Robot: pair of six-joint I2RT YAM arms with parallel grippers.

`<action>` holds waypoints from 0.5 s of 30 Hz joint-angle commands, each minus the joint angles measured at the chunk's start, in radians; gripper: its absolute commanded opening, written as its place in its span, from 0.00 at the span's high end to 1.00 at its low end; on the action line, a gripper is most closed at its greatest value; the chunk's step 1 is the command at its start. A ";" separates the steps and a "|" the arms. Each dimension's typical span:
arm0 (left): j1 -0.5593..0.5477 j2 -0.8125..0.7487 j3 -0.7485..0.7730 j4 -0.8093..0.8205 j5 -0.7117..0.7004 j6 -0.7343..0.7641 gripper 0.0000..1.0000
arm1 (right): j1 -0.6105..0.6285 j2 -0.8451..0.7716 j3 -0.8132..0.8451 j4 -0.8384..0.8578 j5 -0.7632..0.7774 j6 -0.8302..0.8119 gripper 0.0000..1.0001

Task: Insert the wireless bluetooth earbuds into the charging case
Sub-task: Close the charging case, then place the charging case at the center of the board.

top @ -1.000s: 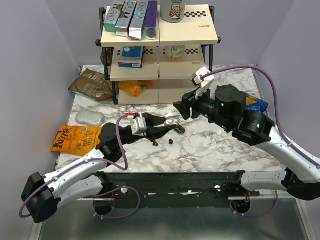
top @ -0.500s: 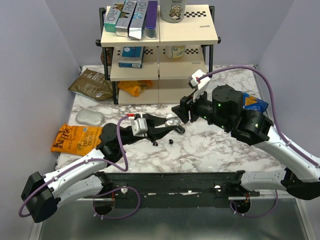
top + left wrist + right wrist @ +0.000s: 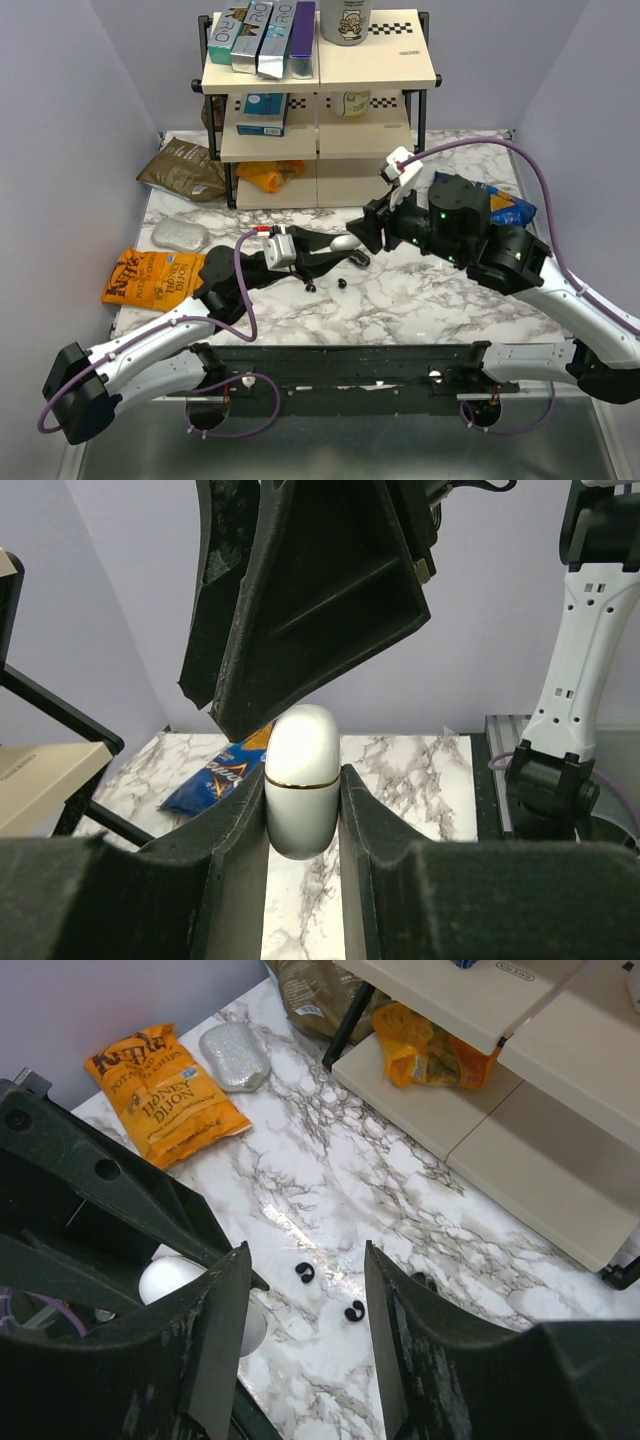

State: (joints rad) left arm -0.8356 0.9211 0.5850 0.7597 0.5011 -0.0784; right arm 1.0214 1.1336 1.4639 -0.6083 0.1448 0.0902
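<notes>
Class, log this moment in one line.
left claw: shut on white oval charging case | right claw: open | two tiny black earbuds: on marble table

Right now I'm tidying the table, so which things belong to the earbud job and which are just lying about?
Job: white charging case in the left hand; two black earbuds.
Lying about: orange chip bag, silver pouch, brown bag, blue bag.

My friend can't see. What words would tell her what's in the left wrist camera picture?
The left gripper squeezes a smooth white egg-shaped charging case with a thin gold line around its middle between two black fingers. The black right gripper hangs close above it, over a white marble table with a blue snack bag.
</notes>
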 commanded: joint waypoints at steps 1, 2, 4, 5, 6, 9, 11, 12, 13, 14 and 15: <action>0.000 0.001 0.030 0.029 -0.042 0.000 1.00 | 0.003 -0.055 -0.042 0.005 0.064 0.045 0.39; 0.000 0.001 0.023 0.014 -0.056 -0.021 1.00 | 0.003 -0.104 -0.054 0.027 0.108 0.060 0.37; 0.004 0.007 0.021 -0.086 -0.177 -0.061 1.00 | 0.005 -0.165 -0.129 0.123 0.276 0.097 0.35; 0.013 0.016 0.024 -0.127 -0.218 -0.137 1.00 | 0.003 -0.207 -0.172 0.165 0.327 0.103 0.34; 0.026 0.024 0.029 -0.169 -0.284 -0.179 1.00 | 0.005 -0.275 -0.260 0.250 0.388 0.103 0.34; 0.114 0.088 0.048 -0.328 -0.341 -0.402 1.00 | 0.003 -0.357 -0.387 0.329 0.412 0.097 0.34; 0.202 0.171 0.074 -0.419 -0.300 -0.499 1.00 | 0.003 -0.357 -0.468 0.321 0.412 0.115 0.34; 0.234 0.198 0.076 -0.427 -0.274 -0.539 1.00 | 0.005 -0.354 -0.494 0.302 0.406 0.131 0.34; 0.259 0.249 0.070 -0.419 -0.219 -0.619 1.00 | 0.002 -0.345 -0.537 0.298 0.401 0.160 0.34; 0.304 0.271 0.053 -0.393 -0.211 -0.658 1.00 | 0.003 -0.347 -0.563 0.297 0.385 0.172 0.34; 0.320 0.291 0.044 -0.379 -0.202 -0.693 1.00 | 0.003 -0.348 -0.583 0.297 0.362 0.187 0.34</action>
State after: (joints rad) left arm -0.6109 1.1282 0.6422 0.4671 0.2691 -0.4927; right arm 1.0210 0.7532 0.9901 -0.3244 0.4953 0.2028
